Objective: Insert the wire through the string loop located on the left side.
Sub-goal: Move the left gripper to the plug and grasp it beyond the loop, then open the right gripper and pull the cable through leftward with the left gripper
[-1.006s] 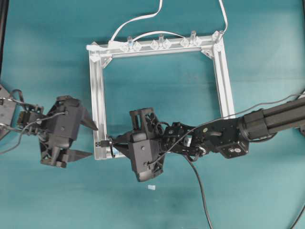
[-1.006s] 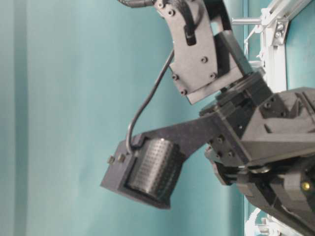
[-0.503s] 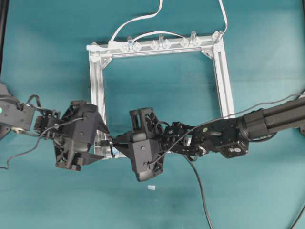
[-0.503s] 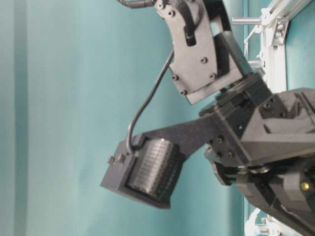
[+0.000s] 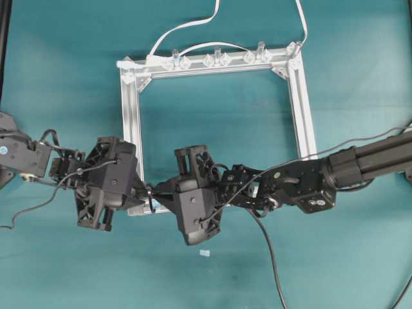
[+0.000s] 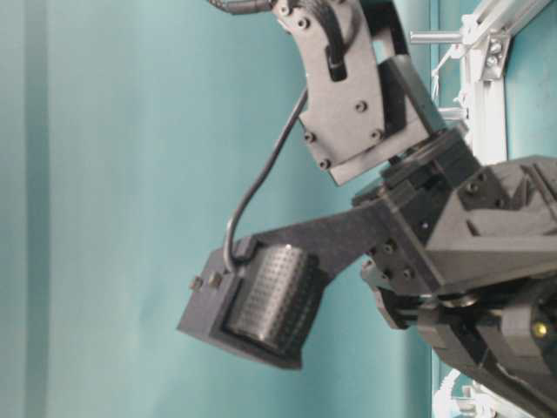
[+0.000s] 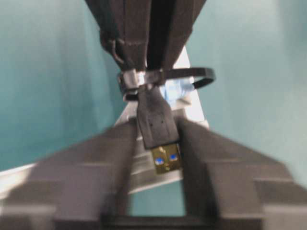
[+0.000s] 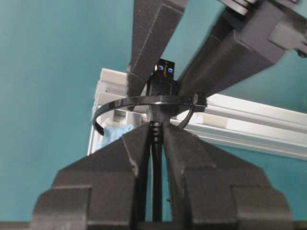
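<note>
The right gripper point(image 8: 152, 139) is clamped narrow on the wire point(image 8: 156, 191). In its wrist view the black cable runs up between the two pads toward 12 o'clock. Just beyond the pads, the plug body sits inside the string loop point(image 8: 144, 101), a thin dark band lying across the plug from 9 to 3 o'clock. A pale blue tab point(image 8: 112, 133) hangs below the band at the 8 o'clock side.

The plug tip point(image 7: 166, 159) projects past the loop on the far side. In the left wrist view the metal end points toward 6 o'clock, between the fingers of the left gripper point(image 7: 156, 158). These fingers stand close on either side of the plug. Firm contact cannot be confirmed, as the view is blurred.

In the overhead view both grippers meet at the lower left corner of the aluminium frame point(image 5: 301, 109), with the left gripper point(image 5: 143, 192) at 9 o'clock of the junction and the right gripper point(image 5: 153, 193) at 3 o'clock.

Status, as judged:
1. Threading the plug through the loop: done.
2. Handover to the left gripper: in progress, grip not verified.
3. Remaining: secure the plug, release on the right side, draw the cable length through.

At 12 o'clock, a white flat cable point(image 5: 183, 27) leaves the top rail.
</note>
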You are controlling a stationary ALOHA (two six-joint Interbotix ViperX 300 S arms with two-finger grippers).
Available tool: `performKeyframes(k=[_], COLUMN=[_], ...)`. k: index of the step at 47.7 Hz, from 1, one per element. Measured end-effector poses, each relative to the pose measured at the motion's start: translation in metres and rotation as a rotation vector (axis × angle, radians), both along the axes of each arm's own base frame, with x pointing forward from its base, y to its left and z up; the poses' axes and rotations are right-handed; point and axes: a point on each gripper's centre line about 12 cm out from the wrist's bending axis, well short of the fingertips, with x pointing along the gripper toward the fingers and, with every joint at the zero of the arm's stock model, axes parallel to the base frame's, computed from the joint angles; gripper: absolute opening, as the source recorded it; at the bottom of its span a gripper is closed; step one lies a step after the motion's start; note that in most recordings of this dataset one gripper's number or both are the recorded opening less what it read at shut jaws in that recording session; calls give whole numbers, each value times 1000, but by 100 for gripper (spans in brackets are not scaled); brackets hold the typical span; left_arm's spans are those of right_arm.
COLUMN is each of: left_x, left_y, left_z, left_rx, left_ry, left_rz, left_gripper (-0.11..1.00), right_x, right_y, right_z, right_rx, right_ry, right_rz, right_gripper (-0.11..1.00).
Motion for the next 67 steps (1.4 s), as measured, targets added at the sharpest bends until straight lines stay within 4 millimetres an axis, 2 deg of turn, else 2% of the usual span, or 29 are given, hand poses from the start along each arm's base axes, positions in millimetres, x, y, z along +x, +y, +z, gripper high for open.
performKeyframes(k=[46, 49, 57, 59, 62, 67], left_x=[1, 1, 1, 0, 0, -1], left_y=[-1, -1, -1, -1, -1, -1], left_z=[1, 1, 1, 1, 0, 0], left_rx=[-32, -33, -32, -32, -30, -30], left_ry=[13, 10, 15, 18, 27, 33], left_rz=[38, 38, 38, 39, 37, 38], left_gripper=[19, 19, 19, 19, 19, 19], right_x=[-2, -1, 2, 2, 0, -6], right_y=[4, 4, 1, 0, -1, -2], right_z=[-6, -5, 3, 4, 2, -3], right_rx=[40, 39, 15, 9, 2, -6], right_ry=[79, 70, 0, -13, -15, -1], right_rz=[42, 38, 2, -6, -14, -14], right_gripper=[11, 24, 74, 83, 92, 92])
